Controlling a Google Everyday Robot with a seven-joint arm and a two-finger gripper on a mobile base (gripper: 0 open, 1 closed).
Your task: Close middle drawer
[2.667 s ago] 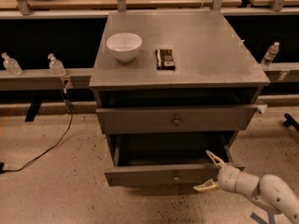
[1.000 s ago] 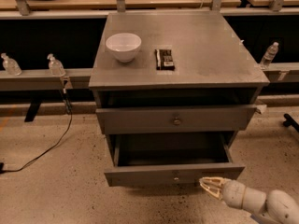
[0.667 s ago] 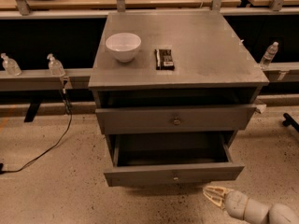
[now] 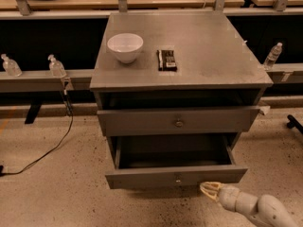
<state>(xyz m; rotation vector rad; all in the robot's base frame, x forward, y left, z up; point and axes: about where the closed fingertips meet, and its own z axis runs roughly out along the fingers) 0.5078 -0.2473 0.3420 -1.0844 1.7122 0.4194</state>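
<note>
The grey metal cabinet faces me. Its middle drawer is pulled far out and looks empty inside, with a small round knob at the centre of its flat front. The top drawer above it stands slightly out. The lowest drawer is the open one. My gripper is at the bottom right, low over the floor, just below and in front of the right part of the middle drawer's front. Its fingers are together and hold nothing.
A white bowl and a dark flat bar-shaped object lie on the cabinet top. Clear bottles stand on ledges at the left and right. A black cable runs over the speckled floor at the left.
The gripper's fingers went from spread apart to together. The gripper dropped from the drawer front's right end to just below it. The drawer has not visibly moved.
</note>
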